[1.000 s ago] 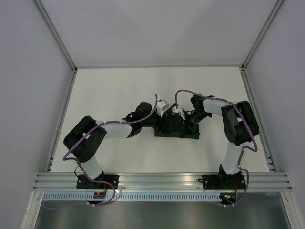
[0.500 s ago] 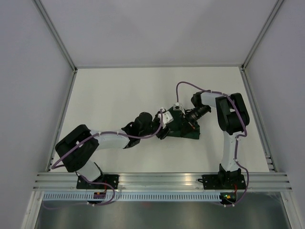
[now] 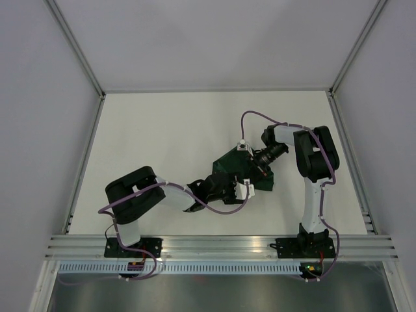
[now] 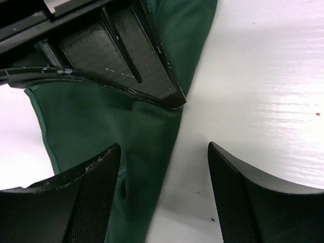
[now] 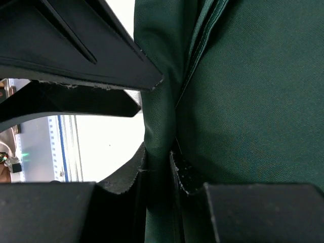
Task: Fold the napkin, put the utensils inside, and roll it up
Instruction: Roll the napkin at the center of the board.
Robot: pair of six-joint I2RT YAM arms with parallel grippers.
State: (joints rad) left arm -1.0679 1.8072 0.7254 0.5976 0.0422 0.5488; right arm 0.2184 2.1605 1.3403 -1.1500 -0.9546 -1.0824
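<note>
Broadly, the white table [image 3: 162,130] carries the napkin [image 3: 227,166], bunched near its middle. Our right gripper [image 5: 158,169] is clamped on a raised fold of it, probably to anchor the cloth for rolling. Our left gripper [image 4: 162,152] hangs spread wide astride the cloth's edge, holding nothing. We cannot see the utensils.

The bench [image 3: 162,130] is seen steeply from above its near edge, at a distance. Close-range views are taken along the left end effector [image 4: 163,147] and the right end effector [image 5: 158,164]. The napkin [image 3: 226,166] is shared by all three.
</note>
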